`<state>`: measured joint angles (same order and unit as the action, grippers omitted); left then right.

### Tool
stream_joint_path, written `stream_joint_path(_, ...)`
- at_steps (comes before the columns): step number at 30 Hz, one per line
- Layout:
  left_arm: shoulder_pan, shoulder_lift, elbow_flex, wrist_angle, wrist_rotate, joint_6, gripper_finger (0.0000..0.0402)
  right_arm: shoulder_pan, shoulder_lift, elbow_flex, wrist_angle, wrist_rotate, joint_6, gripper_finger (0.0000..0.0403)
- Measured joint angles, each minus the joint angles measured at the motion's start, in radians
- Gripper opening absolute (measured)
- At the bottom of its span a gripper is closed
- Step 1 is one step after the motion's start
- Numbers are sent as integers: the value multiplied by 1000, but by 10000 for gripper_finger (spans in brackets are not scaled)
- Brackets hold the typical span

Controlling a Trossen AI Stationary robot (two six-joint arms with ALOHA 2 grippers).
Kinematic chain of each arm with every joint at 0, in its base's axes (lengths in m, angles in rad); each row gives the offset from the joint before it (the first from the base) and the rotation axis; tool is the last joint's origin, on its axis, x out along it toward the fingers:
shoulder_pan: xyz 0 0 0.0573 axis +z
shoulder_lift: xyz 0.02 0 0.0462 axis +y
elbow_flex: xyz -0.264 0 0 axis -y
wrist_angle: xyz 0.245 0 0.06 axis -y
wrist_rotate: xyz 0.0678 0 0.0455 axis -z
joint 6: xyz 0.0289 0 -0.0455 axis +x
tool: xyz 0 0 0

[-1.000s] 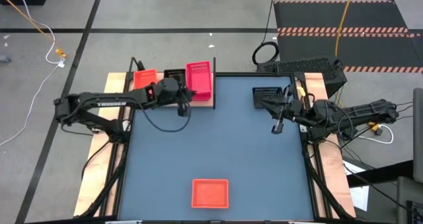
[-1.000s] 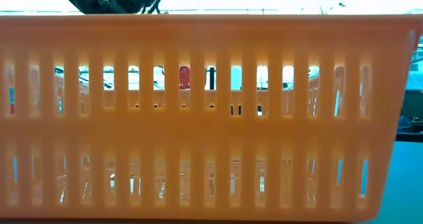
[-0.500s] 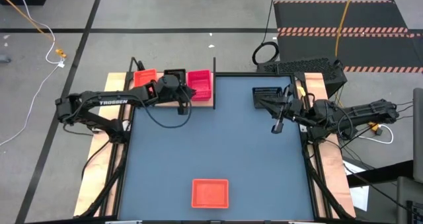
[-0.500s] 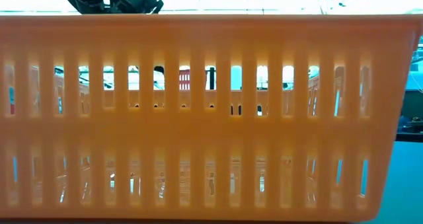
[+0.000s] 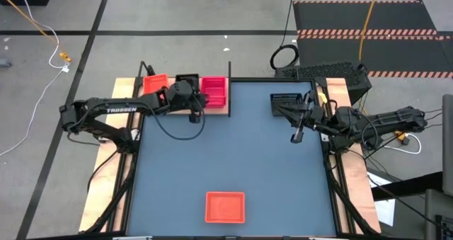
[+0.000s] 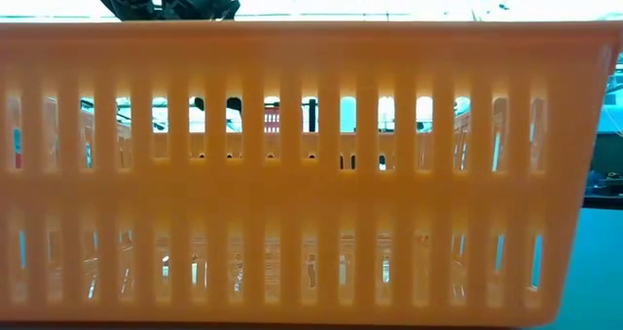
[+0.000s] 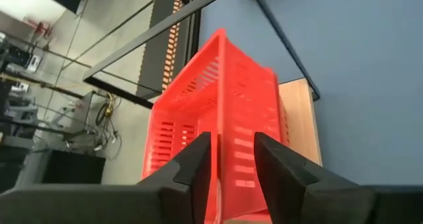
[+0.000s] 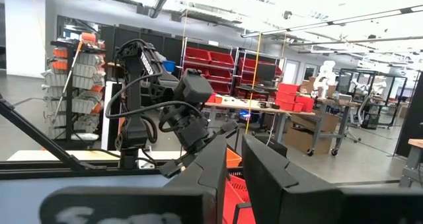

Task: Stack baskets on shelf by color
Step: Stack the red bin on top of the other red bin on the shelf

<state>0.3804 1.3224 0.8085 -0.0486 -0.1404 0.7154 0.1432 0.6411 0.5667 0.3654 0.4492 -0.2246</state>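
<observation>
Pink-red basket now flat, left hand opening

five baskets show from above: two orange, one by the left arm and one alone at the worktop's near edge; two black; and one pink-red basket just beyond the left end effector. one shelf. two arms, two end effectors, left and right.
</observation>
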Motion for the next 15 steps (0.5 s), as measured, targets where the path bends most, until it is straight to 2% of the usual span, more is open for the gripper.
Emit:
stream_joint_path(6, -52, 0, 0, 2, -39, 60, 108, 0, 0, 0, 0, 0, 0, 45)
stream_joint_path(10, -78, 0, 0, 15, -114, 81, 78, 0, 0, 0, 0, 0, 0, 45)
stream_joint_path(15, -77, 0, 0, 17, -119, 64, 31, 0, 0, 0, 0, 0, 0, 45)
